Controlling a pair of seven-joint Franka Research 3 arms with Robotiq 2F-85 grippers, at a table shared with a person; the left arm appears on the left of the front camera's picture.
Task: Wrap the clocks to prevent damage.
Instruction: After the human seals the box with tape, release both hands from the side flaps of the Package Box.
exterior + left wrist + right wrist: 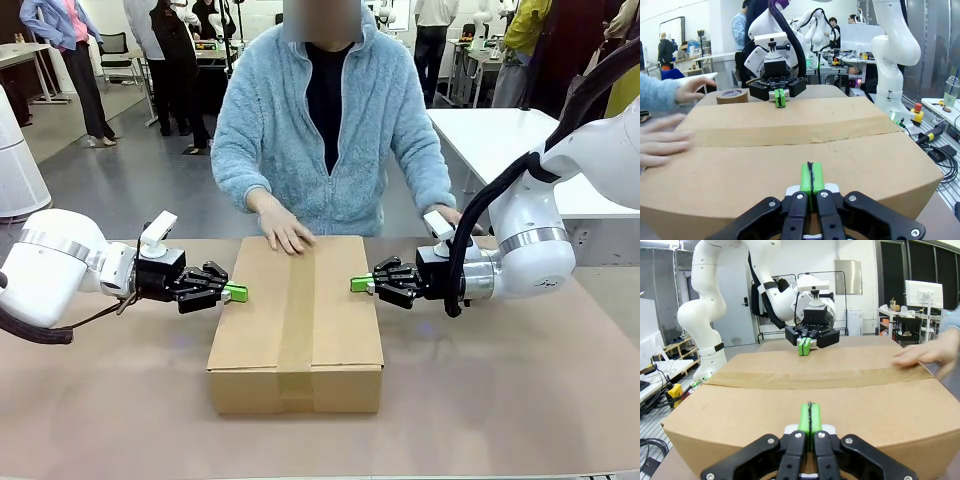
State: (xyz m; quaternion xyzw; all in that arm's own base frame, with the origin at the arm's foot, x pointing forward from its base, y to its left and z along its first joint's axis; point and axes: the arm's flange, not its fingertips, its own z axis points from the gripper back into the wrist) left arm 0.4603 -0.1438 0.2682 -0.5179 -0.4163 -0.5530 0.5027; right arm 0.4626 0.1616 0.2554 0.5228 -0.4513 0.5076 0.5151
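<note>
The cardboard box (pixel 296 325) is plain tan-brown, and a slightly darker brown strip of tape (pixel 298 310) runs down its middle. Both arms are glossy white, the left gripper (pixel 238 292) and the right gripper (pixel 359 284) are black with bright green pads, and the table (pixel 500 390) is a pale pinkish beige. The person wears a fluffy light blue jacket (pixel 385 120) over a black top, and the tape roll (pixel 732 95) is brown.

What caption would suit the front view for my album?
Two shut end effectors press a taped cardboard box from both sides while a person's hand smooths its top.
</note>
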